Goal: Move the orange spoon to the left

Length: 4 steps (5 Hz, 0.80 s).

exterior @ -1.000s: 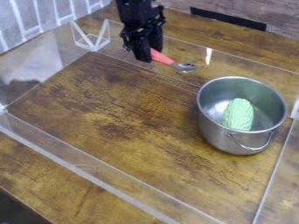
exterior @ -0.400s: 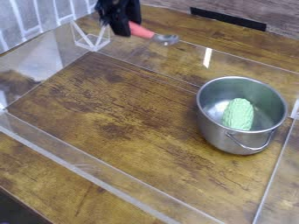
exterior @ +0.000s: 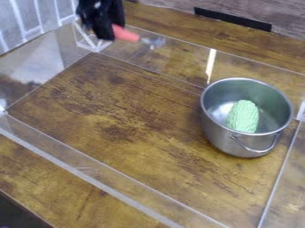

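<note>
My black gripper [exterior: 105,28] is at the top left of the camera view, blurred by motion, near the far edge of the wooden tabletop. The orange spoon [exterior: 127,36] sticks out of it to the right: the orange-red handle is pinched between the fingers and the silver bowl [exterior: 150,41] points right, lifted off the wood. The gripper is shut on the handle.
A steel pot [exterior: 245,116] with a green ribbed object [exterior: 244,117] inside sits at the right. Low clear acrylic walls [exterior: 71,160] frame the wooden table [exterior: 131,107]. A white rack shows at the far left corner.
The gripper has carried the spoon leftward and a little up along the far edge, away from the pot. The pot and green object have not moved.
</note>
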Available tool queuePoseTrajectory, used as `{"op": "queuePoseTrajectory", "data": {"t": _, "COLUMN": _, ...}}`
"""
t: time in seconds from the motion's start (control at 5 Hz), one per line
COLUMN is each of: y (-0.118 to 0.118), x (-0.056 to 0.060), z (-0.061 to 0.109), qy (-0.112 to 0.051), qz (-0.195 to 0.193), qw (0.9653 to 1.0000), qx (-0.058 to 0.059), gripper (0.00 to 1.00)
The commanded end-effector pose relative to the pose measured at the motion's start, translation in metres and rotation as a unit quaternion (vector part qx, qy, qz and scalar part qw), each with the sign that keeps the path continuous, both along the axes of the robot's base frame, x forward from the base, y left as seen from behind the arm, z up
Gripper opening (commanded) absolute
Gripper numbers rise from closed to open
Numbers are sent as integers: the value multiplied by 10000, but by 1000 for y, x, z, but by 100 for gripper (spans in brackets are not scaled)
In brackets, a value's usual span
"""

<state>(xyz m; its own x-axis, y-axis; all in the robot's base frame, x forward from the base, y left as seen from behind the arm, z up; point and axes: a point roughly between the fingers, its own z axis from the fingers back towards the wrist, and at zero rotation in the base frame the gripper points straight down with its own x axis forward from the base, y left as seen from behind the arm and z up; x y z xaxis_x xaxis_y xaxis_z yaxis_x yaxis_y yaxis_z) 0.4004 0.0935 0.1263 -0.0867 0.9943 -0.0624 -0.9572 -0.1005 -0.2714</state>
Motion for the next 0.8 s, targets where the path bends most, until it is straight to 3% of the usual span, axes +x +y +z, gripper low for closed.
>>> {"op": "queuePoseTrajectory", "data": {"t": 0.0, "y": 10, "x": -14, "z": 48, "qy": -567, "qz": 331, "qw": 9978, "qx": 110, "gripper": 0}}
{"op": "queuePoseTrajectory", "data": {"t": 0.2, "y": 14, "x": -12, "z": 44, "qy": -606, "qz": 466, "qw": 9970, "qx": 109, "gripper": 0}}
{"op": "queuePoseTrajectory", "data": {"t": 0.4, "y": 11, "x": 1, "z": 39, "qy": -576, "qz": 392, "qw": 9975, "qx": 98, "gripper": 100}}
{"op": "queuePoseTrajectory", "data": {"t": 0.6, "y": 6, "x": 18, "z": 34, "qy": -572, "qz": 295, "qw": 9979, "qx": 71, "gripper": 0}}
